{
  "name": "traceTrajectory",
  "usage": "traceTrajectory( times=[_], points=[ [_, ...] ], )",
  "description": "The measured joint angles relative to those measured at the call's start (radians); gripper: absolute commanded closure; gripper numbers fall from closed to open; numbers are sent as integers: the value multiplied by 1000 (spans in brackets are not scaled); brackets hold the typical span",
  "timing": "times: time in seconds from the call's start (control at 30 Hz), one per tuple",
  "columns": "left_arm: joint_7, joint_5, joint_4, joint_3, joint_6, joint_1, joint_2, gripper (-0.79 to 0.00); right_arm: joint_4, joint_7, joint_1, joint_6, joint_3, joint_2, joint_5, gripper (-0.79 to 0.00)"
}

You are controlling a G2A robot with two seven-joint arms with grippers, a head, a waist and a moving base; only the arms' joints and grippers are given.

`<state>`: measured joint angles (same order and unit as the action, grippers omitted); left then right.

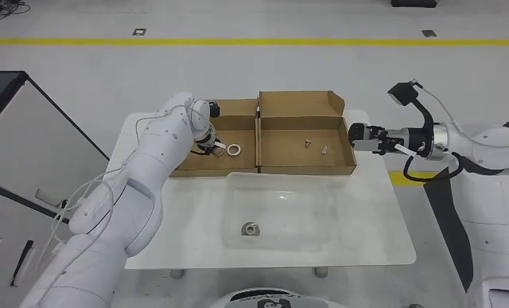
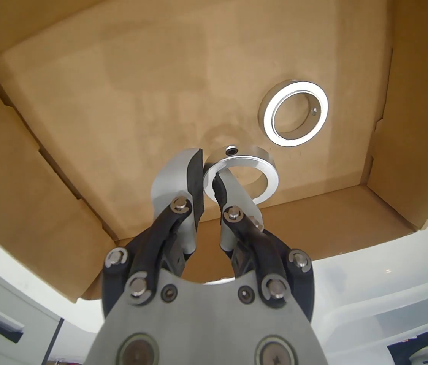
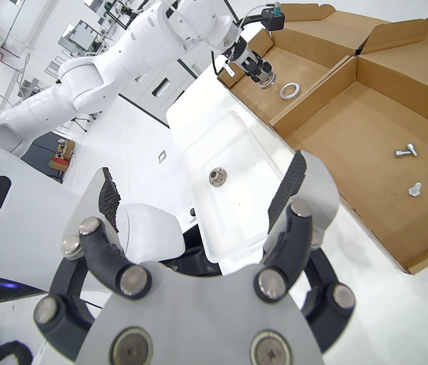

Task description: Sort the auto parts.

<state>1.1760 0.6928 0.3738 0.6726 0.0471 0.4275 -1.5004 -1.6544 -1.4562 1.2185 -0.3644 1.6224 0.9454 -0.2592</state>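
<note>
Top view: at the counter's (image 1: 390, 228) far edge, the left box (image 1: 238, 107) holds a ring (image 1: 234, 150) and the right box (image 1: 286, 149) three bolts (image 1: 308, 141). A tray (image 1: 334, 220) nearer the front holds a flange (image 1: 250, 228).

Left wrist view: the left end effector (image 2: 210, 180) is clamped on a silver collar's (image 2: 252, 152) wall, just beside the ring (image 2: 294, 112).

Right wrist view: the right end effector (image 3: 202, 176) has its fingers apart, beside the right box (image 3: 351, 123).

You see one silver collar (image 2: 240, 172) pinched by its wall in the left gripper (image 2: 208, 178) inside the left box (image 2: 122, 96), with a second collar (image 2: 294, 112) lying flat at its 3 o'clock. Three bolts lie in the right box (image 3: 351, 134). A flanged hub (image 1: 250, 228) sits in the clear tray (image 1: 334, 196), at 6 o'clock from the boxes.
</note>
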Motion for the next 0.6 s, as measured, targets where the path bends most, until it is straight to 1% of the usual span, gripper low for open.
traceTrajectory(
  times=[0.2, 0.37, 0.4, 0.43, 0.47, 0.5, 0.53, 0.6],
  points=[
    [-6, -9, -60, -17, 6, -12, -37, 0, 0, 0, 0, 0, 0, 0, 0, -785],
    [-17, -5, -96, -29, 6, -20, -61, 0, 0, 0, 0, 0, 0, 0, 0, -785],
    [-19, -4, -102, -30, 7, -21, -65, -25, 0, 0, 0, 0, 0, 0, 0, -785],
    [-21, -3, -108, -31, 8, -23, -68, -105, 0, 0, 0, 0, 0, 0, 0, -785],
    [-22, -3, -114, -32, 9, -25, -71, -209, 0, 0, 0, 0, 0, 0, 0, -785],
    [-24, -4, -122, -32, 10, -27, -74, -243, 0, 0, 0, 0, 0, 0, 0, -785],
    [-26, -4, -127, -32, 10, -29, -77, -369, 0, 0, 0, 0, 0, 0, 0, -785],
    [-31, -5, -139, -32, 13, -33, -82, -542, 0, 0, 0, 0, 0, 0, 0, -785]
  ],
)
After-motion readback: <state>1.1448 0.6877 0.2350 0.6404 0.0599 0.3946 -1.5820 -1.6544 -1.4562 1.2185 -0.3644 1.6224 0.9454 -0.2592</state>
